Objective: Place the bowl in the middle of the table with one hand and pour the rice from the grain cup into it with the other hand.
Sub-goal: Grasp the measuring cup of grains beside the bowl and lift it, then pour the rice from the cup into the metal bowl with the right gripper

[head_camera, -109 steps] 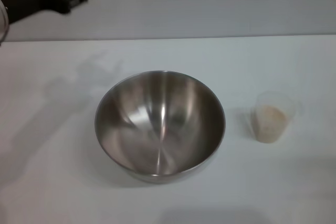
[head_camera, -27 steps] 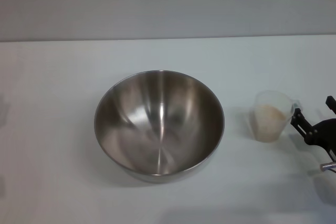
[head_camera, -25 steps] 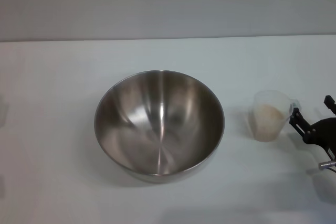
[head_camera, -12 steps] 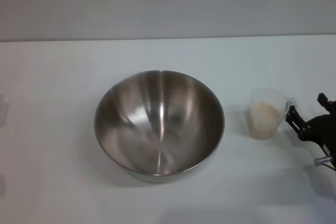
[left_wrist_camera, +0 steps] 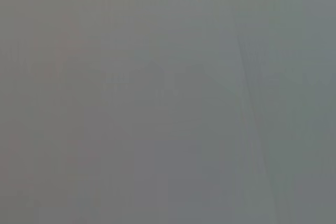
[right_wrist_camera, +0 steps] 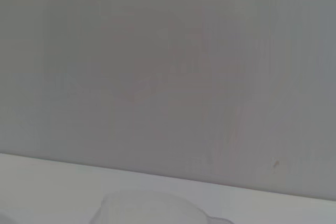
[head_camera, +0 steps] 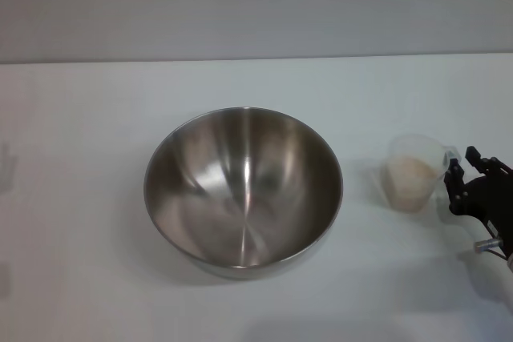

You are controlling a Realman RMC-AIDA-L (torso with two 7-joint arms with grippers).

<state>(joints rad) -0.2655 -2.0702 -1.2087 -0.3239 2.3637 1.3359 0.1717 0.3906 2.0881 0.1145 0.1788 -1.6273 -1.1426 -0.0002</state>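
White table [head_camera: 80, 118] against a grey wall [head_camera: 256, 6]. Clear tapered grain cup [head_camera: 414, 172], handle toward the right gripper [head_camera: 463, 172], about half full of pale beige rice [head_camera: 409, 182]; no markings legible. Gripper just beside the cup's handle side, fingers apart, nothing held. Shiny steel mixing bowl [head_camera: 244, 190] well beyond the cup from the gripper, upright. Left gripper out of sight.

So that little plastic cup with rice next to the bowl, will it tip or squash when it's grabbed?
The grain cup looks thin and clear, so it may flex under a firm squeeze. It is narrow and tapered, with rice filling much of it, so a sideways nudge from the right gripper could probably tip it and spill grains.
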